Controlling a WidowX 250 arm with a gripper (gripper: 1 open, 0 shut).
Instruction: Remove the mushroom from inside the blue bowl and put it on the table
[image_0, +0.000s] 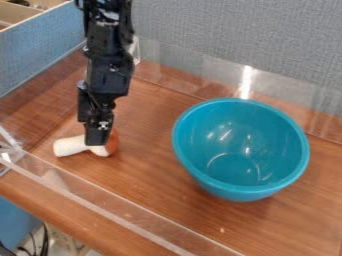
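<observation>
Spread fingers (96, 138) hang over the mushroom (80, 146) on the table (147, 205), blue bowl (242, 149) well apart.

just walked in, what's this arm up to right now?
A single black robot arm has its tool pointing down right over a small toy mushroom with a cream stem and orange-brown cap, which lies on its side on the reddish-brown wooden table. The tool is open, so the mushroom is not yet held. The large glossy turquoise-blue plastic bowl stands apart to the right in the picture, with nothing inside.
</observation>
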